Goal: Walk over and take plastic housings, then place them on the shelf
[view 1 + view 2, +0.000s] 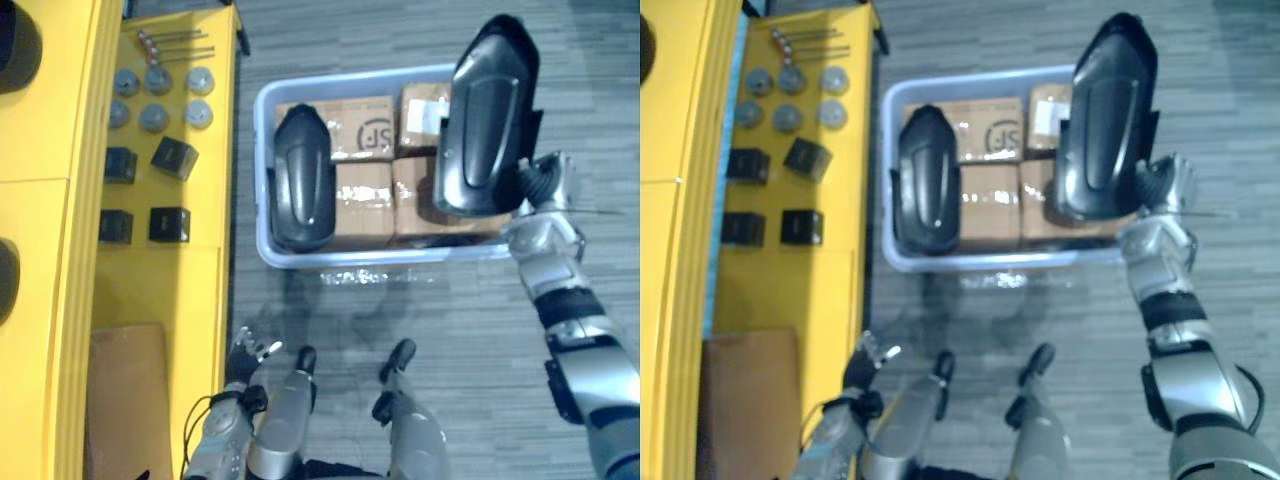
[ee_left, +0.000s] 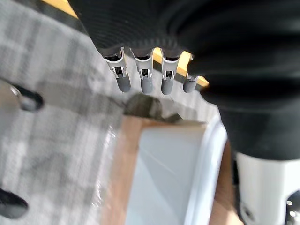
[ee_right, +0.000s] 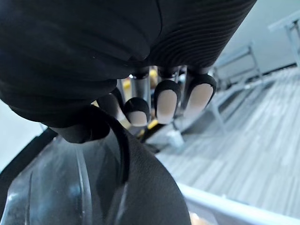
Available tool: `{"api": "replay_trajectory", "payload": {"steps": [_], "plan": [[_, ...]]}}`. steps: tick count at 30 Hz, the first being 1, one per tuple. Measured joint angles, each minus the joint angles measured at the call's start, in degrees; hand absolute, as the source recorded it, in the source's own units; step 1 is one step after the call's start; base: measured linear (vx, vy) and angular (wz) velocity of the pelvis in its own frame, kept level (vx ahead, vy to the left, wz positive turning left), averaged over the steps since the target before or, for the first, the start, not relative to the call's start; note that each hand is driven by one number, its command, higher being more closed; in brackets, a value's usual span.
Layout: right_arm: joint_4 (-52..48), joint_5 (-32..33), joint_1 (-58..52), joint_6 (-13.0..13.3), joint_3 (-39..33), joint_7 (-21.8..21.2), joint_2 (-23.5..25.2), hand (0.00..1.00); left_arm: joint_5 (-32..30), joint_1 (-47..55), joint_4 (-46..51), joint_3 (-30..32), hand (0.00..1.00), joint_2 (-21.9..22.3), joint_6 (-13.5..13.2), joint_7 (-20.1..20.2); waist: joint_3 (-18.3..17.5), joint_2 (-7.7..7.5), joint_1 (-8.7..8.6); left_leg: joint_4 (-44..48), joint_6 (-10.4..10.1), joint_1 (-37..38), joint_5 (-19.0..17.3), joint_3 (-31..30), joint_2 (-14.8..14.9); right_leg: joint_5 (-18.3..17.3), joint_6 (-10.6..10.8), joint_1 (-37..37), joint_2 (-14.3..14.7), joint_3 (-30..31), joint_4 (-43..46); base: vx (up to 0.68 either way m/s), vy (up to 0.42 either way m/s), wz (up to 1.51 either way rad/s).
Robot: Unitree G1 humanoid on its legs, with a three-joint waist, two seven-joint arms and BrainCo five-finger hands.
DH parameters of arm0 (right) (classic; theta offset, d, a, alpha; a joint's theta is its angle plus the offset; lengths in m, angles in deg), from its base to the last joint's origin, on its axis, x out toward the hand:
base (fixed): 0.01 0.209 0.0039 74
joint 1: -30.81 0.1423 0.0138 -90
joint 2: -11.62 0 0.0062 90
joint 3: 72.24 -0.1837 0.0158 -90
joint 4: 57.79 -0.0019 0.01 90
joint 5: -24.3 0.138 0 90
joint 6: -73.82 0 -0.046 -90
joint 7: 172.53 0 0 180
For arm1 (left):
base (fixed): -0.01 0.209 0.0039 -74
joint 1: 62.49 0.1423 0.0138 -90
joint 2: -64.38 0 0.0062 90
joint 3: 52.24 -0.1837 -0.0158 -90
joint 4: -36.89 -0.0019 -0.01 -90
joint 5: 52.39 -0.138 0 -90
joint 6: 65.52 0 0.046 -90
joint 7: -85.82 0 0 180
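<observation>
One housing (image 1: 485, 120): held clear of bin (image 1: 400, 257), ready for carrying.
Right robot hand (image 1: 542, 180): curled round its edge.
Left robot hand (image 1: 250, 352): spread, idle.

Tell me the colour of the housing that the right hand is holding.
Black and glossy: the housing shows best in the left eye view.
</observation>
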Motion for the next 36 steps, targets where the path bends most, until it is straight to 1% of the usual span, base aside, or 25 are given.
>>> {"api": "replay_trajectory", "payload": {"steps": [2, 3, 5, 6, 7, 8, 10, 11, 12, 14, 15, 16, 18, 20, 22, 25, 29, 32, 36], "plan": [[-2.68, -0.40, -4.10, 0.24, -1.12, 0.98, 3.39, 1.00, -0.11, 1.25, 4.43, 0.01, 0.00, -0.05, 1.94, -1.33, -2.68, -1.43, 0.00, -0.52, -0.05, 0.63, -0.03, 0.14, 0.67, -0.05, -0.07, 0.50, 0.70, -0.19, -0.36, 0.05, -0.045, -0.01], [-3.37, -0.61, -5.07, 0.37, -1.45, 1.38, 4.17, 1.00, -0.20, 1.57, 6.05, 0.03, 0.00, -0.02, 2.62, -1.65, -2.93, -1.58, 0.00, -0.85, -0.06, 1.30, -0.03, 0.12, 0.85, -0.13, -0.18, 1.01, 0.88, -0.25, -0.38, 0.04, -0.048, 0.00], [-7.55, -1.88, -9.99, 0.88, -2.52, 2.76, 6.56, 1.00, -0.76, 2.55, 12.46, 0.37, 0.00, -0.09, 5.36, -1.76, -5.33, -2.22, 0.05, -1.42, -0.31, 2.47, -0.19, 0.10, 1.41, -0.60, -0.33, 1.99, 1.36, -0.62, -0.41, 0.02, -0.040, 0.01], [-8.67, -2.54, -11.19, 0.99, -2.74, 3.07, 7.02, 1.00, -0.94, 2.63, 13.72, 0.60, 0.00, -0.08, 6.15, -1.76, -5.97, -2.33, 0.05, -1.72, -0.31, 2.66, -0.19, 0.12, 1.49, -0.76, -0.34, 2.02, 1.41, -0.66, -0.42, 0.02, -0.031, 0.03], [-12.03, -2.85, -14.32, 1.30, -3.44, 3.38, 7.91, 1.00, -1.22, 2.61, 16.69, 1.16, 0.00, -0.08, 7.78, -1.67, -7.51, -2.56, -0.11, -2.34, -0.45, 2.99, -0.10, 0.12, 1.60, -1.04, -0.28, 2.22, 1.47, -1.04, -0.42, 0.03, -0.030, 0.05], [-15.09, -3.99, -16.85, 1.35, -4.32, 3.46, 8.83, 1.00, -1.23, 2.65, 19.80, 2.23, 0.00, 0.04, 9.58, -1.45, -8.25, -2.59, -0.20, -3.09, -0.63, 4.14, 0.01, 0.05, 1.69, -1.21, -0.24, 3.06, 1.52, -1.29, -0.43, 0.02, -0.027, 0.07], [-18.50, -5.48, -19.70, 1.37, -5.00, 3.69, 9.88, 1.00, -2.80, 2.94, 23.37, 3.30, 0.00, -0.01, 11.31, -1.27, -9.30, -2.60, -0.57, -3.39, -0.64, 5.37, 0.01, 0.06, 1.80, -1.39, -0.23, 4.23, 1.58, -1.43, -0.44, 0.01, -0.010, 0.02], [-20.92, -6.83, -21.78, 1.47, -5.04, 3.73, 10.48, 1.00, -3.60, 3.62, 26.17, 4.40, 0.00, -0.02, 12.38, -0.78, -10.66, -2.79, -1.08, -3.97, -0.64, 5.98, 0.01, 0.14, 1.81, -1.43, -0.19, 4.55, 1.58, -1.45, -0.47, 0.00, 0.000, 0.00], [-23.15, -7.70, -23.67, 2.25, -5.29, 3.83, 11.19, 1.00, -4.82, 3.83, 28.30, 5.28, 0.00, -0.30, 13.27, -0.27, -11.86, -3.01, -1.38, -3.99, -0.64, 6.19, 0.01, 0.24, 1.79, -1.43, -0.18, 4.72, 1.55, -1.48, -0.48, 0.01, -0.002, -0.06], [-25.91, -9.01, -25.84, 3.34, -5.43, 3.82, 12.00, 1.00, -5.69, 3.36, 30.41, 6.63, 0.00, -1.04, 14.04, 1.09, -12.95, -3.54, -1.45, -4.27, -0.64, 7.03, 0.01, 0.96, 1.84, -1.47, -0.19, 5.13, 1.56, -1.30, -0.67, -0.03, -0.007, -0.13], [-27.16, -9.58, -26.86, 4.52, -5.47, 3.75, 12.05, 1.00, -6.51, 2.89, 31.16, 6.92, 0.00, -1.88, 14.72, 1.78, -13.72, -3.77, -1.47, -4.52, -0.64, 7.46, 0.01, 1.33, 1.85, -1.49, -0.20, 5.22, 1.56, -1.20, -0.94, -0.04, -0.011, -0.14], [-27.42, -9.75, -27.00, 5.19, -5.44, 3.58, 12.09, 1.00, -7.31, 2.68, 31.47, 7.01, 0.00, -2.40, 15.21, 2.30, -13.89, -3.88, -1.49, -4.76, -0.63, 7.91, 0.02, 1.50, 1.86, -1.50, -0.21, 5.44, 1.56, -1.07, -0.96, -0.05, -0.017, -0.10], [-27.59, -10.00, -27.12, 7.59, -5.41, 2.63, 12.18, 1.00, -7.43, 1.02, 31.58, 7.02, 0.00, -3.43, 17.10, 4.23, -14.75, -4.07, -1.71, -4.74, -0.65, 8.81, 0.01, 1.76, 1.88, -1.67, -0.23, 6.21, 1.59, -0.92, -0.99, -0.04, -0.016, -0.07], [-27.77, -10.32, -27.15, 9.15, -5.14, 1.64, 12.47, 1.00, -7.44, -0.07, 31.50, 6.89, 0.00, -3.77, 18.51, 5.45, -15.90, -4.20, -1.74, -4.72, -0.67, 8.94, -0.01, 2.26, 1.96, -1.68, -0.26, 6.13, 1.66, -0.55, -0.99, -0.03, -0.006, -0.14], [-28.69, -10.58, -27.15, 10.43, -4.09, 0.34, 12.96, 1.00, -7.44, -1.33, 31.36, 6.79, 0.00, -4.53, 19.97, 5.95, -16.21, -4.27, -1.77, -4.72, -0.71, 9.60, -0.04, 3.12, 2.09, -1.65, -0.29, 6.30, 1.79, 0.13, -0.99, -0.02, -0.003, -0.17], [-28.79, -10.77, -27.14, 12.44, -1.45, -1.92, 13.32, 1.00, -7.44, -4.11, 28.73, 6.67, 0.00, -4.64, 22.68, 6.96, -17.08, -4.44, -2.94, -4.66, -0.75, 10.04, -0.08, 3.18, 2.13, -1.64, -0.31, 6.80, 1.84, 0.15, -1.00, -0.01, -0.001, -0.01], [-28.78, -11.11, -27.00, 13.47, 2.18, -4.39, 13.90, 1.00, -7.84, -7.60, 23.32, 5.25, 0.00, -5.24, 25.58, 7.33, -17.98, -4.68, -3.04, -4.76, -1.05, 10.83, -0.29, 4.45, 2.72, -1.58, -0.56, 6.82, 2.47, 1.35, -1.03, 0.00, -0.009, -0.15], [-28.74, -11.10, -26.96, 13.70, 4.47, -4.75, 14.10, 1.00, -7.83, -9.78, 19.48, 2.64, 0.00, -6.73, 26.71, 6.96, -18.07, -4.73, -3.29, -4.77, -1.22, 10.98, -0.37, 4.53, 3.25, -1.54, -0.82, 6.82, 3.04, 1.48, -1.04, 0.00, -0.033, -0.06], [-27.57, -11.11, -26.62, 13.79, 6.82, -5.03, 14.34, 1.00, -7.25, -11.53, 16.03, 1.53, 0.00, -6.60, 26.89, 6.89, -18.07, -4.72, -3.43, -4.97, -1.43, 11.28, -0.29, 4.57, 3.55, -1.32, -1.10, 6.89, 3.35, 1.66, -1.06, 0.00, -0.016, -0.04]]}}
